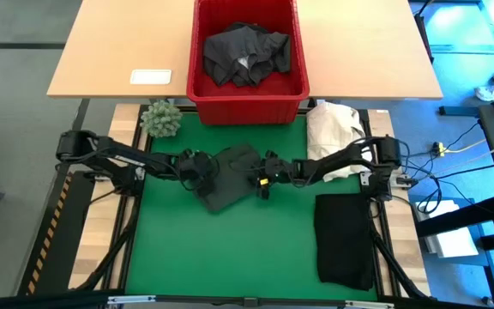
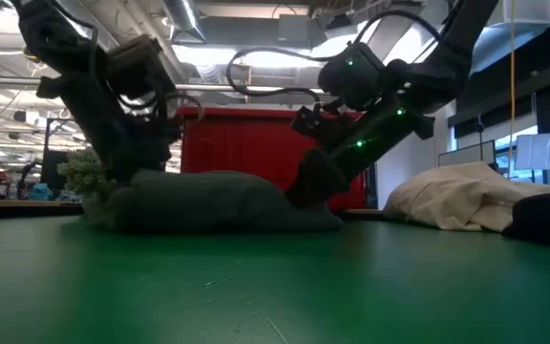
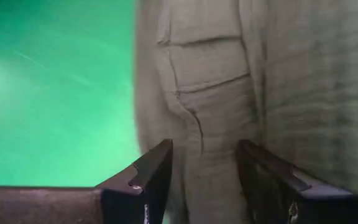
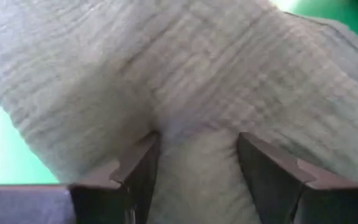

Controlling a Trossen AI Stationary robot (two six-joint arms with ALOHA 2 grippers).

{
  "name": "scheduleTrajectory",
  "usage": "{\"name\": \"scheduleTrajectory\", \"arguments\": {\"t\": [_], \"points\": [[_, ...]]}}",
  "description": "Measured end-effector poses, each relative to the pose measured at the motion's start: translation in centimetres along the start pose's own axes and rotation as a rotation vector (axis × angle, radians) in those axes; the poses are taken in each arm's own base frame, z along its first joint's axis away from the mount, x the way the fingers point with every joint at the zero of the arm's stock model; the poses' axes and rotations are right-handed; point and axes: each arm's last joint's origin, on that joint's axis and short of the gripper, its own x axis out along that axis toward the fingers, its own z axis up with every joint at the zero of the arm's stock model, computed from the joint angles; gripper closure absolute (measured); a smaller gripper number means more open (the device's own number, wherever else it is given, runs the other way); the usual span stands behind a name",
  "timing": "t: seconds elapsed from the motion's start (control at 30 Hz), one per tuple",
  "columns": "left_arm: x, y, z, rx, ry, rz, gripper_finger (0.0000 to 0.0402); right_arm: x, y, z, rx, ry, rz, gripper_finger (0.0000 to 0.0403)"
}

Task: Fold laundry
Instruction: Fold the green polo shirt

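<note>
Dark green garment mid-mat, both arms on it. Left gripper and right gripper spread open, cloth between fingers. Soft, limp, light: you'll want edges, corners.

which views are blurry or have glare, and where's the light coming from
Left wrist view: the dark green garment is soft with blur and the green mat shows a pale sheen. Right wrist view: the cloth weave is blurred, the mat corners washed out bright. Low view: bright ceiling lights behind leave the arms as dark silhouettes. High view: evenly lit, with a blue cast at the right edge.
</note>
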Motion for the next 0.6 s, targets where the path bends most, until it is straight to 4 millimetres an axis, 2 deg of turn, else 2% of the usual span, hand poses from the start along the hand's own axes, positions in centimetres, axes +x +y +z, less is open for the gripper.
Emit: {"name": "scheduleTrajectory", "arguments": {"t": [0.17, 0.33, 0.47, 0.6], "points": [[0.3, -2.1, -0.9, 0.008, 0.062, -0.152, 0.0229, -0.5, 3.0, -0.6, -0.058, 0.046, 0.1, 0.0182], [-1.2, -5.5, -1.9, 0.096, 0.043, -0.323, 0.0229, -1.9, 6.7, -1.3, -0.128, 0.116, 0.144, 0.0182], [-3.0, -8.0, -1.6, 0.177, 0.018, -0.408, 0.0229, -4.4, 9.2, -1.4, -0.197, 0.137, 0.114, 0.0182], [-4.7, -9.5, -0.5, 0.238, -0.018, -0.42, 0.0229, -7.6, 10.7, 0.2, -0.22, 0.058, 0.095, 0.0182]]}}
